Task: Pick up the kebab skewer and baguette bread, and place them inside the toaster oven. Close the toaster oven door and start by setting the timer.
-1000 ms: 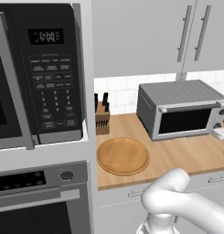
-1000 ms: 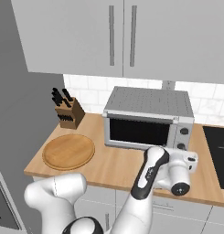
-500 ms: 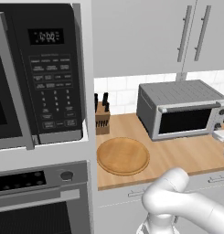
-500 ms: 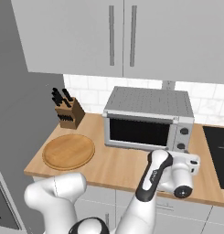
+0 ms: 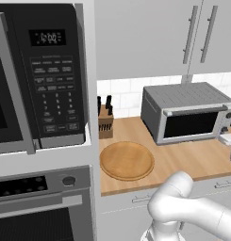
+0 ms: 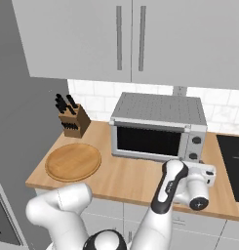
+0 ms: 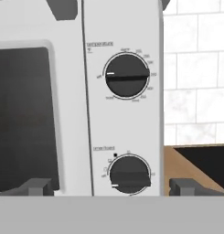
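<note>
The gripper is hanging just in front of the toaster oven's control panel, its two dark fingertips spread wide apart and holding nothing. In the hand view they are sitting to either side of the lower knob, level with it, not touching it. In the right base view the hand is reaching toward the right front corner of the toaster oven, at the near edge of the wooden counter.

Above the lower knob, the upper knob is showing a white mark pointing left. Left of the panel, the toaster oven door is standing shut, its dark glass upright; in the left base view its silver bar handle is running along the top edge. Whether the kebab skewer and the baguette bread are lying behind the glass I cannot tell.

Left of the oven, a round wooden board is lying bare on the counter. Farther back, a knife block is standing against the white tiled wall. At the far left, the black microwave is sitting above the built-in wall oven. White cabinets are hanging over the toaster oven.
</note>
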Robot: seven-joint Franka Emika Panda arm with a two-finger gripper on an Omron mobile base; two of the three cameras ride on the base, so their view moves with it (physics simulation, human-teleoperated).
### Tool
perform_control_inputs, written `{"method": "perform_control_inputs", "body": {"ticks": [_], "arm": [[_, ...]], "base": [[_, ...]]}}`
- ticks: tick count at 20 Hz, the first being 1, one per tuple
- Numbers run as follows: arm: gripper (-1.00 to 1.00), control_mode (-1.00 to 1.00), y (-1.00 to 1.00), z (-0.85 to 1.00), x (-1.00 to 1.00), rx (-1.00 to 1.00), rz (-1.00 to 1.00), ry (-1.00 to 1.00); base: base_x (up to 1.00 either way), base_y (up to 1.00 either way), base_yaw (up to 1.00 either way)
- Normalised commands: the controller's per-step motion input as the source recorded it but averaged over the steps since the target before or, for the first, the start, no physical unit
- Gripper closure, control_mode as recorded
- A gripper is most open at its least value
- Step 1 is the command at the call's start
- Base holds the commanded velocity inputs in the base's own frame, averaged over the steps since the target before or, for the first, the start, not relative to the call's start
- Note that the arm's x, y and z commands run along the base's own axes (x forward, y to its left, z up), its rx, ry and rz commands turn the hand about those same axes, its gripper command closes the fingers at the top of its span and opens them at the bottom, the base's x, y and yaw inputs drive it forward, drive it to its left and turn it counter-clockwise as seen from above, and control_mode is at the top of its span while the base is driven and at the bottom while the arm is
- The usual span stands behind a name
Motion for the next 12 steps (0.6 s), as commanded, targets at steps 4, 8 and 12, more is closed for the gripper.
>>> {"method": "perform_control_inputs", "body": {"ticks": [4, 8, 12], "arm": [[-1.0, -1.0, -0.05, -0.11, 0.19, 0.0, 0.0, 0.0], [-1.0, -1.0, -0.08, -0.09, 0.16, 0.0, 0.0, 0.0], [-1.0, -1.0, -0.1, -0.03, 0.16, 0.0, 0.0, 0.0]], "base": [[0.0, 0.0, 0.0], [0.0, 0.0, 0.0], [0.0, 0.0, 0.0]]}}
